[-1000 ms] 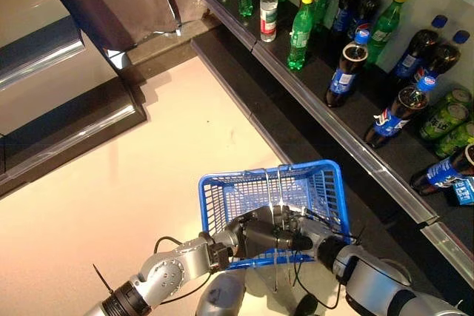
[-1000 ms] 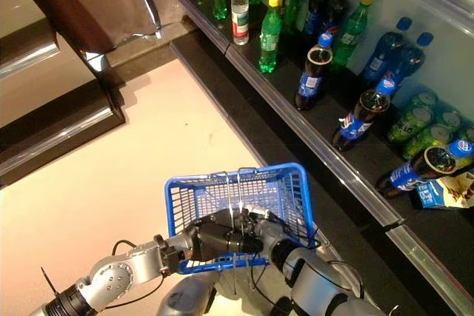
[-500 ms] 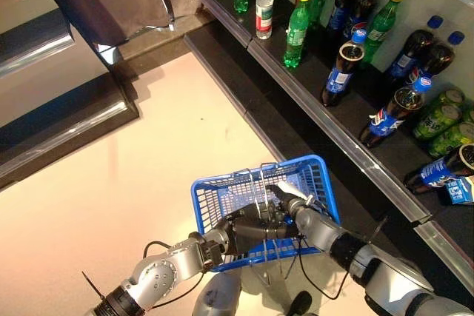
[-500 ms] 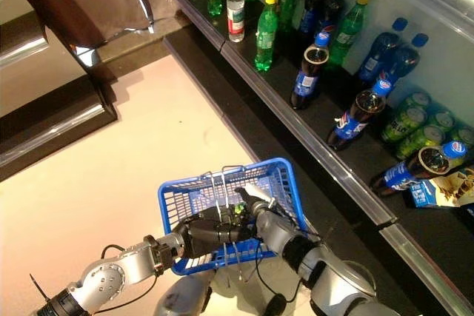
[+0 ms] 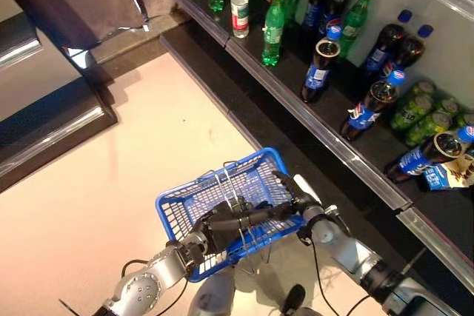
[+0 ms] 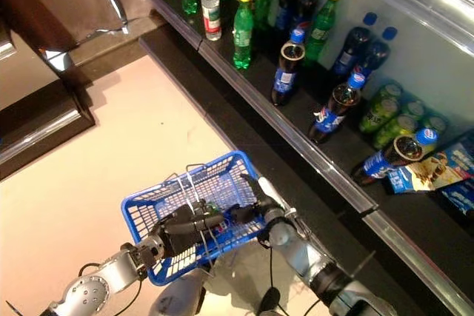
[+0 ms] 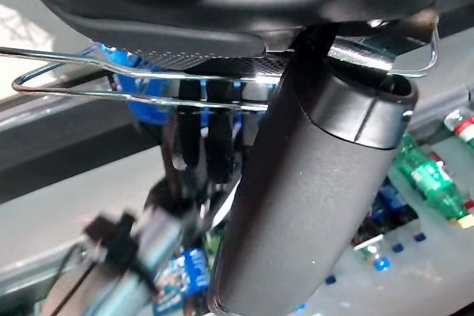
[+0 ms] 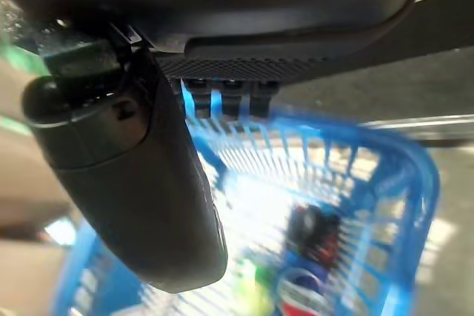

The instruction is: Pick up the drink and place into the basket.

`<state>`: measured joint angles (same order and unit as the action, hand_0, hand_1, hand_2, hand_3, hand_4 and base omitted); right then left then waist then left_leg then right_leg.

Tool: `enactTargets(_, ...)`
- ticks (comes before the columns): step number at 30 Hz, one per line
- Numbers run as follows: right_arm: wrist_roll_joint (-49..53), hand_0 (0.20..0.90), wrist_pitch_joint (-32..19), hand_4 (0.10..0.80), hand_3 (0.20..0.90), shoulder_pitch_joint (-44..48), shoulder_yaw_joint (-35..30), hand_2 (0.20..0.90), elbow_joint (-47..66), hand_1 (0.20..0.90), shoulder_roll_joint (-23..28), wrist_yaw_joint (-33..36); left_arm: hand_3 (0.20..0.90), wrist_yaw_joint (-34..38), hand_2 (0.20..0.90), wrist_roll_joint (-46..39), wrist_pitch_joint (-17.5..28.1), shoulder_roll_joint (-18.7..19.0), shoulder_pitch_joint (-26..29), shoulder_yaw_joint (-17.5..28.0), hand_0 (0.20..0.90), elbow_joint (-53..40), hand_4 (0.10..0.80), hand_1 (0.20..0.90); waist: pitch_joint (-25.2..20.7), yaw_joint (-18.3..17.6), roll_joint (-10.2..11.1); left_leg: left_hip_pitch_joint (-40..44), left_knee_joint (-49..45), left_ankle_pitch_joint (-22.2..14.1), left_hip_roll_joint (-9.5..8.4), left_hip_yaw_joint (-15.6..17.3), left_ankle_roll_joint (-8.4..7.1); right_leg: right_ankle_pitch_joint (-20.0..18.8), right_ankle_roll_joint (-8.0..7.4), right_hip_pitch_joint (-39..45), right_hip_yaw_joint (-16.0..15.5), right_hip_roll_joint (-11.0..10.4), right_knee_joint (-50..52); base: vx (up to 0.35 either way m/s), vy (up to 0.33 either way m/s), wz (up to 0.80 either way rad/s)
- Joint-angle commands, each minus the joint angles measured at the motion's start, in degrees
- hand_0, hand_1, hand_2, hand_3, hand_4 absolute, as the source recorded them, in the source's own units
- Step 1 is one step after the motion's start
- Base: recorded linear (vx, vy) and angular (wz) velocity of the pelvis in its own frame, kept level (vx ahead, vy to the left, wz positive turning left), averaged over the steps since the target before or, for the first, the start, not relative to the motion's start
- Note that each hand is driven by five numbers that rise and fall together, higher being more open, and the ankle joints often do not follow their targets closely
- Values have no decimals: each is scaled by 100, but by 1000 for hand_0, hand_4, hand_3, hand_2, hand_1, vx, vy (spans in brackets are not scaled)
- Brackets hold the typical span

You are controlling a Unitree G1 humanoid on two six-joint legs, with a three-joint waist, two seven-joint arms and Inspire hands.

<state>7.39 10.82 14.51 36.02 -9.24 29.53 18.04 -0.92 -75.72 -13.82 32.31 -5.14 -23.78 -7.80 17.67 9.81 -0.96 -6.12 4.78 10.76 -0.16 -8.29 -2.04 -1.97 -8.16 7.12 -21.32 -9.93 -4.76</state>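
Pale floor [image 5: 111, 183] below, dark shelf [image 5: 348, 160] running diagonally along the robot's right; shelf carries rows of green bottles [image 5: 273, 16], a clear water bottle [image 5: 238, 1], dark cola bottles [image 5: 318, 64] and green cans [image 5: 415, 112]; one cola bottle [image 5: 426, 155] stands beside a blue packet [image 5: 452, 174]; blue basket [image 5: 185, 209] hangs over the floor, near the shelf edge; left robot hand [image 5: 222, 221] curled round the basket's wire handles [image 7: 148, 86], holding the basket up; right robot hand [image 5: 296, 194] sits at the basket's shelf-side rim, fingers straight and relaxed, holding nothing, black thumb [image 5: 305, 186] pointing in over the basket; right wrist view shows a drink [image 8: 311, 257] with blue and red label lying inside the basket, with something green [image 8: 252, 286] beside it.
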Motion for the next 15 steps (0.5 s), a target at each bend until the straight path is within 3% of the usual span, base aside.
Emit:
enactTargets(1,136,900,-1484,800,900,-223,-547,900,887,900,242,477,200,-605,300,-336,1400,-756,380,479,300,-1633,100,300,-640,-11,-27,551,22,-868,394,426,-110,-209,-206,-295,469,-357,19,0,0,0)
enactTargets(4,81,900,-1952,800,900,-811,-964,900,1295,900,158,302,200,-276,300,44,1671,-812,87,865,300,-1551,100,300,-710,-69,-16,607,22,-899,415,453,-123,-192,-226,-265,499,-353,7,15,-10,-10)
enactTargets(10,231,900,-2532,800,900,-1535,-1633,900,1806,900,16,-203,200,193,300,121,1649,-1043,-634,1841,300,-1302,100,300,-866,-98,30,730,22,-923,479,471,-190,-108,-216,-128,496,-295,-24,-3,-39,-10)
enactTargets(15,569,900,-2556,800,900,-1574,-1607,900,1802,900,-19,-403,200,446,300,111,1776,-1080,-768,2056,300,-984,100,300,-902,-32,36,786,22,-856,532,373,-267,30,-116,41,322,-171,47,-6,-54,1)
